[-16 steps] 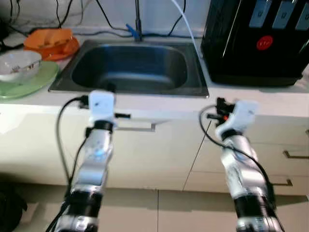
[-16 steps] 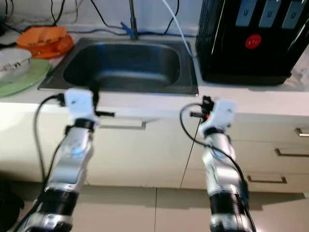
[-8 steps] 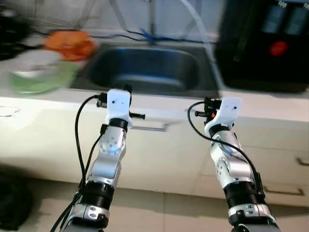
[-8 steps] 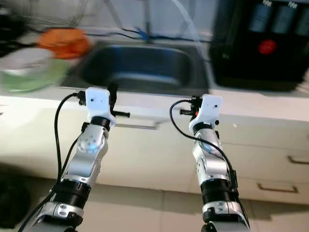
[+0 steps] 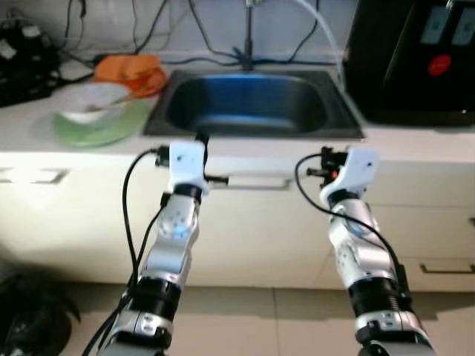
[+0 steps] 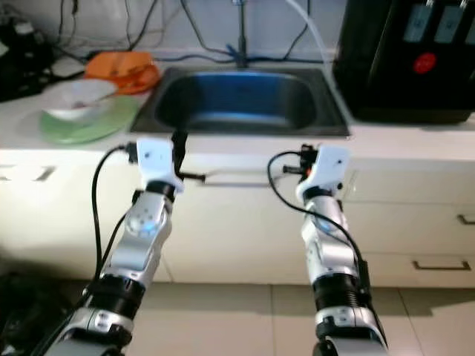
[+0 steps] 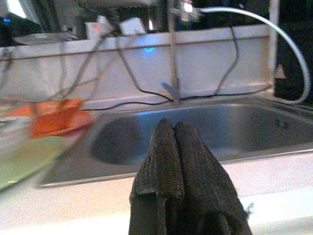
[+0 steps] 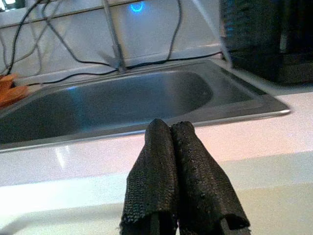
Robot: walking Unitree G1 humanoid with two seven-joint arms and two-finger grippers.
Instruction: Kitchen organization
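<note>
A steel sink point(image 5: 245, 104) is set in the white counter point(image 5: 74, 152) straight ahead. Left of it a white bowl point(image 5: 90, 104) rests on a green plate point(image 5: 96, 132), with an orange item point(image 5: 131, 72) behind them. Both arms are raised side by side at the counter's front edge. My left gripper point(image 7: 174, 125) is shut with nothing in it and points at the sink's left part. My right gripper point(image 8: 170, 125) is shut and empty too, pointing at the sink's front rim.
A black appliance point(image 5: 419, 59) stands on the counter right of the sink. A faucet point(image 5: 249, 33) and several cables run along the back wall. Drawer handles point(image 5: 256, 182) sit in the cabinet front below. A dark object point(image 5: 30, 319) lies on the floor at left.
The whole picture has shifted as the camera moved, so more of the counter's left side shows. Both arms stay raised before the counter edge.
</note>
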